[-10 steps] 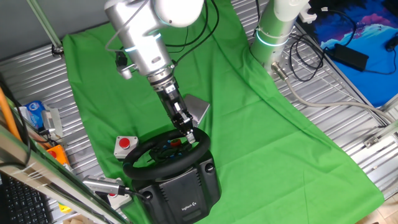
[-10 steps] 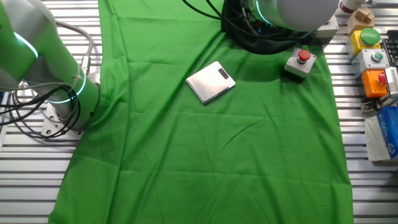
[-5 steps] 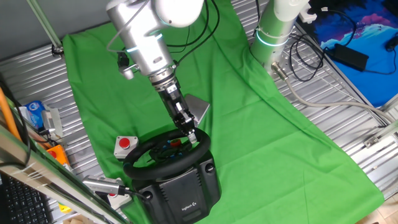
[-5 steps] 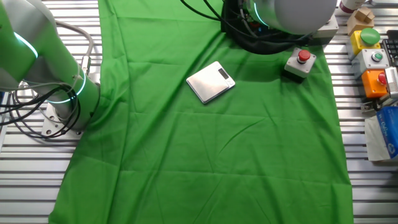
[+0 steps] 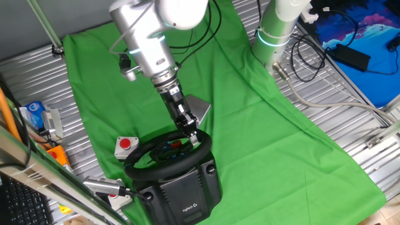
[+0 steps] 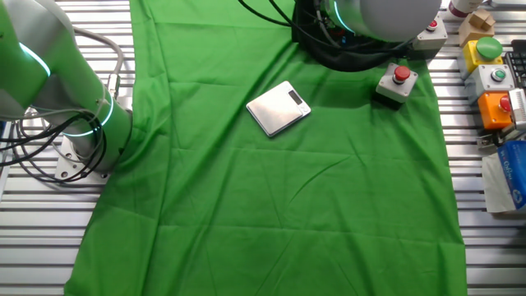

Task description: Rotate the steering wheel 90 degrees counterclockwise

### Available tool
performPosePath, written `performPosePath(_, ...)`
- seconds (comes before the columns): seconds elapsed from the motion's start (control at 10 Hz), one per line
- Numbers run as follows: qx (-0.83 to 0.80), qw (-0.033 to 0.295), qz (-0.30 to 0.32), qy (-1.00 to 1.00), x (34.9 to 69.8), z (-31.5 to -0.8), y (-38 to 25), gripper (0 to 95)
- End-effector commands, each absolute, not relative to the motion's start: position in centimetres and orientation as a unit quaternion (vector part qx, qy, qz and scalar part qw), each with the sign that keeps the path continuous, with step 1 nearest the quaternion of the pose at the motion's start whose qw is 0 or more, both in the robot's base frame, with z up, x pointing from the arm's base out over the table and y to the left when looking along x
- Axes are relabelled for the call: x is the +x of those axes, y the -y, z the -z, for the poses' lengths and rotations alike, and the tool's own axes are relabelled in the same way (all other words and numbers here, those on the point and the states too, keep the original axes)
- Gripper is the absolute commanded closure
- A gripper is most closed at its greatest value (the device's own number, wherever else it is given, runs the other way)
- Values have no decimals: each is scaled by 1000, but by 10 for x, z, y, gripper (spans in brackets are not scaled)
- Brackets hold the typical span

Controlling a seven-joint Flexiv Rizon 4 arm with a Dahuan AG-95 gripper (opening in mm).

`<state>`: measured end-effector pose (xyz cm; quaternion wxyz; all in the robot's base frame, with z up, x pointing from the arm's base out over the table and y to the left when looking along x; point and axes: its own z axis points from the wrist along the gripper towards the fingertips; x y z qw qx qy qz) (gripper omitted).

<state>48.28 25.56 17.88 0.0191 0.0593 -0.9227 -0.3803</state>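
Since a second ago the arm has shifted slightly right, the gripper (image 5: 193, 137) staying at the far rim of the steering wheel (image 5: 166, 156), which sits near the worktop's front edge. Whether the fingers clamp the rim I cannot tell. Rigid, probably grippy rim on a heavy base (best held at the rim). From the other fixed view, wheel and fingers are hidden.

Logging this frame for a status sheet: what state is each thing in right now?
steering wheel: upright on its base, far rim held by the tool
tool: at the wheel's far rim, apparently shut on it
red push button: up, untouched
grey metallic box: flat on the green cloth, alone
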Motion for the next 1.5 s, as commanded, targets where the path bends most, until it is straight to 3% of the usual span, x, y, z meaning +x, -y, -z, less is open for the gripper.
performPosePath(0.1,75,13,369,926,483,-177,-257,950)
performPosePath(1.2,191,-38,321,927,492,-152,-238,950)
performPosePath(1.5,203,-39,312,927,492,-151,-238,950)
